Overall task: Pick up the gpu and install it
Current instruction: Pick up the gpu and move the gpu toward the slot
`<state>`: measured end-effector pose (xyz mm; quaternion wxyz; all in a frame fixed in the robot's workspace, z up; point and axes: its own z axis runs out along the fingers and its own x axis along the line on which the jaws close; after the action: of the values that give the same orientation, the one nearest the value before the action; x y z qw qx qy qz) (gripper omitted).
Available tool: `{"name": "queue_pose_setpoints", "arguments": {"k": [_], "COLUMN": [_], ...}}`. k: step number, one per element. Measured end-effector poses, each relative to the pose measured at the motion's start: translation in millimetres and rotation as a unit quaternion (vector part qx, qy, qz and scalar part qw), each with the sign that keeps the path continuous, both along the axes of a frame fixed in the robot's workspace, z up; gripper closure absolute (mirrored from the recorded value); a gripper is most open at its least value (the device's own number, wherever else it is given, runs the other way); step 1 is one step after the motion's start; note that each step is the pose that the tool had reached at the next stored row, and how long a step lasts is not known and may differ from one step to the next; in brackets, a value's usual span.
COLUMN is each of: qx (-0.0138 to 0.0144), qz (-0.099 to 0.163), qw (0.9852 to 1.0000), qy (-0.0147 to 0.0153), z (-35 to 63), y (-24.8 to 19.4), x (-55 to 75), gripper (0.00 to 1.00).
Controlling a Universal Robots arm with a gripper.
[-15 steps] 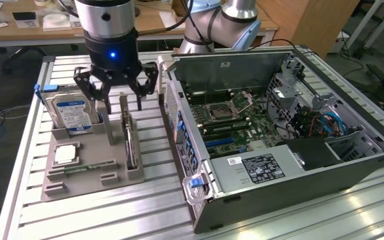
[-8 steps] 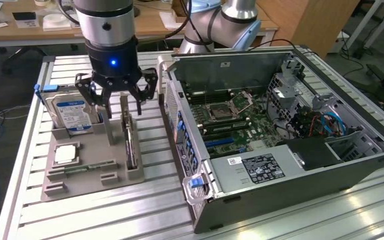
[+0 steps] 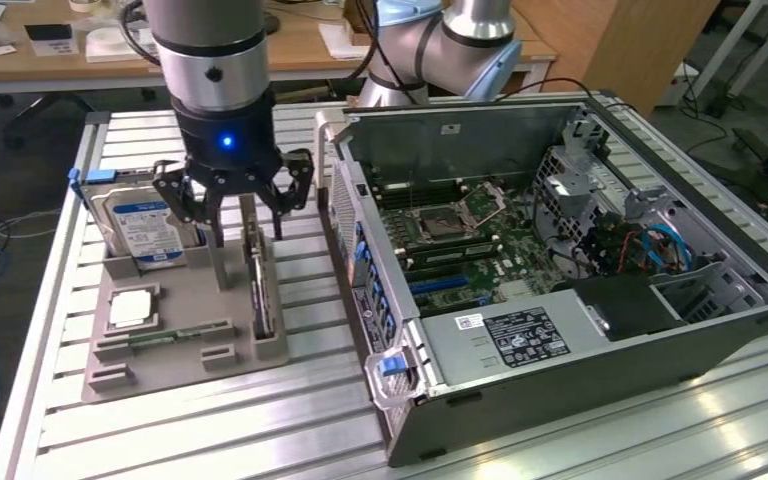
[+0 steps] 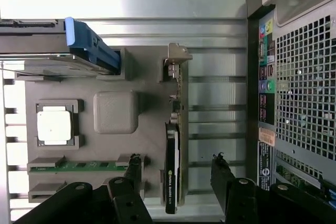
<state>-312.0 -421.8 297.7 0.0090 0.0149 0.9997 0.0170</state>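
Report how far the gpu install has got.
Done: nothing shows yet; the gpu stands on edge in its grey holder. In hand: the open pincer hangs over the card, a finger on each side, not gripping. Left: lifting it and seating it in the open computer case.

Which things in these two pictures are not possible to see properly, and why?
Thin dark gpu card: exterior view, standing edge-on in the grey tray, so its broad faces are hidden.
Silver hard drive label text: exterior view, too small, partly behind the open black gripper.
Green memory stick: wrist view, one end behind a gripper finger.
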Motion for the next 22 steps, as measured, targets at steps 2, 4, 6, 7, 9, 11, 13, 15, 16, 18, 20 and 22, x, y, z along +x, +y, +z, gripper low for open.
{"name": "queue_pose_setpoints", "arguments": {"k": [2, 4, 6, 7, 9, 11, 13, 15, 16, 18, 20, 22], "qx": [-0.0001, 0.0, -0.0001, -0.0001, -0.0001, -0.0001, -0.0001, 0.0, 0.0, 0.0, -0.0001, -0.0001], "qz": [0.0, 0.0, 0.001, 0.001, 0.001, 0.001, 0.001, 0.001, 0.001, 0.001, 0.001, 0.001], "qw": [1.0, 1.0, 1.0, 1.0, 1.0, 1.0, 1.0, 1.0, 1.0, 1.0, 1.0, 1.0], "qy": [0.0006, 0.0016, 0.0023, 0.0024, 0.0025, 0.0026, 0.0028, 0.0029, 0.003, 0.0033, 0.0036, 0.0038], "z": [-3.5, -7.2, -11.0, -12.6, -15.8, -19.5, -23.1, -26.8, -28.6, -32.2, -35.9, -39.5], "y": [-1.3, -3.5, -4.2, -4.2, -4.3, -4.4, -4.7, -4.9, -5.0, -5.1, -5.1, -5.1], "x": [-0.3, -0.3, -0.3, -0.4, -0.4, -0.3, -0.3, -0.3, -0.3, -0.3, -0.3, -0.3], "gripper": [0.35, 0.35, 0.35, 0.35, 0.35, 0.35, 0.35, 0.35, 0.35, 0.35, 0.35, 0.35]}}
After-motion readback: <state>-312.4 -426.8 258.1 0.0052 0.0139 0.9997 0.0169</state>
